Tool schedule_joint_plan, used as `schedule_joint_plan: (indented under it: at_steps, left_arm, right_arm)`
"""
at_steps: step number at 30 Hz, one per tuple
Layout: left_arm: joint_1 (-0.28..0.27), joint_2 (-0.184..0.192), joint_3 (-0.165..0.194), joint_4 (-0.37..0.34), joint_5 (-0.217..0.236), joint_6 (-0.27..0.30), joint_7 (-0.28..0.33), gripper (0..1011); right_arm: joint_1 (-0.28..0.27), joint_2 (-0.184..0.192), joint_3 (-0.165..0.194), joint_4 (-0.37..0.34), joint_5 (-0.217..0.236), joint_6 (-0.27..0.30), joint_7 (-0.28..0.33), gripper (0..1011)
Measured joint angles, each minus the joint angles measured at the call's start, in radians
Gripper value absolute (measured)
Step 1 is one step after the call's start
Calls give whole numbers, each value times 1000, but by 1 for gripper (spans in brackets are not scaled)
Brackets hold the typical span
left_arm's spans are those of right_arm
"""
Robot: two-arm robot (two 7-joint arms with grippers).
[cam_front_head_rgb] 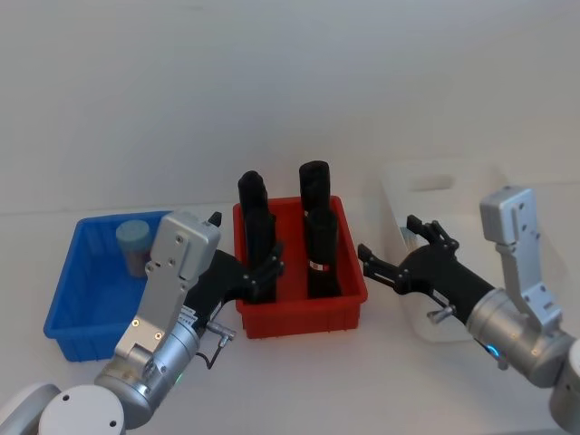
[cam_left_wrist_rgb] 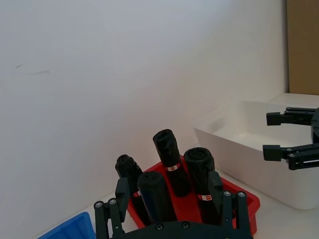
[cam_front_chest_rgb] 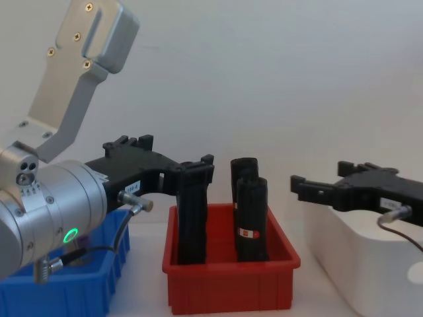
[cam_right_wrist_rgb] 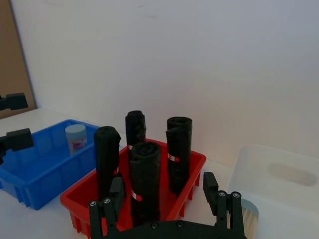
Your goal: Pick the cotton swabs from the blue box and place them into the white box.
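White box (cam_front_head_rgb: 471,186) right of red bin (cam_front_head_rgb: 299,308); blue box (cam_front_head_rgb: 77,299) left of it. Right wrist view shows one cotton swabs (cam_right_wrist_rgb: 247,219) tub inside white box; head view shows another (cam_front_head_rgb: 133,243) in blue box. Left tool (cam_front_head_rgb: 261,272) and right tool (cam_front_head_rgb: 391,249) open, empty, beside red bin.

Right gripper (cam_right_wrist_rgb: 169,196) open, empty, above the white box (cam_right_wrist_rgb: 279,174), with a cotton swabs tub (cam_right_wrist_rgb: 247,216) below it. Another tub (cam_right_wrist_rgb: 76,138) stands in the blue box (cam_right_wrist_rgb: 40,167); four black cylinders (cam_right_wrist_rgb: 144,181) upright in the red bin (cam_right_wrist_rgb: 192,167) between the boxes.
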Motion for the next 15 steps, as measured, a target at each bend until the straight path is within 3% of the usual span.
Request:
schedule_joint_plan:
  at_steps: [15]
  left_arm:
    - [0, 0, 0, 0, 0, 0, 0, 1004]
  right_arm:
    - [175, -74, -31, 245, -70, -49, 118, 1001]
